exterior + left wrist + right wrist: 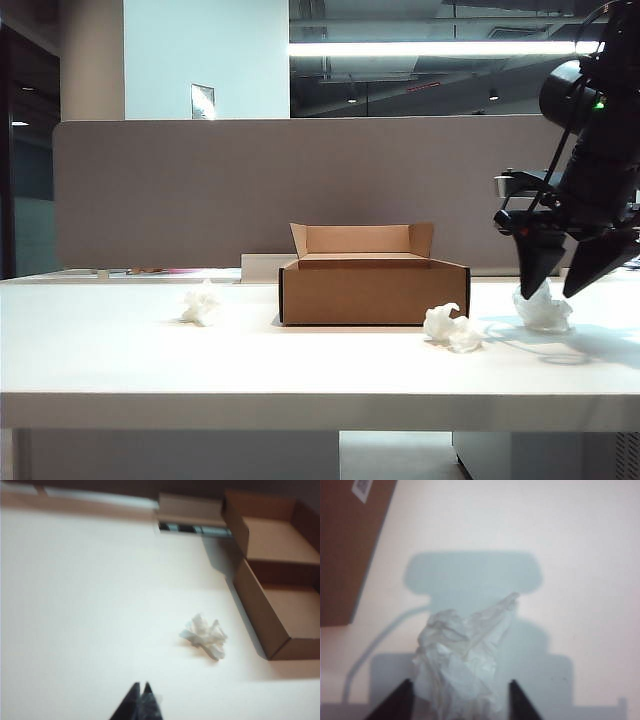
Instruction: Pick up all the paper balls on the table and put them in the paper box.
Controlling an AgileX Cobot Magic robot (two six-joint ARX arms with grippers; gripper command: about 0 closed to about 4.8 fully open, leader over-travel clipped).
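Three crumpled white paper balls lie on the white table (120, 350): one left of the paper box (201, 306), one by its front right corner (453, 328), one further right (543, 308). The brown paper box (373, 290) stands mid-table, its flap upright at the back. My right gripper (549, 296) points down and is open, its fingers straddling the right ball. In the right wrist view that ball (462, 655) fills the gap of the gripper (460, 682), with the box wall (345, 545) off to one side. My left gripper (141, 685) is shut and empty, short of the left ball (205, 636) beside the box (255, 605).
A grey fabric divider panel (300, 180) runs behind the table. A low white object (258, 266) sits behind the box, seen as a small carton (190, 511) in the left wrist view. The table's thick front edge (320, 412) faces the exterior camera.
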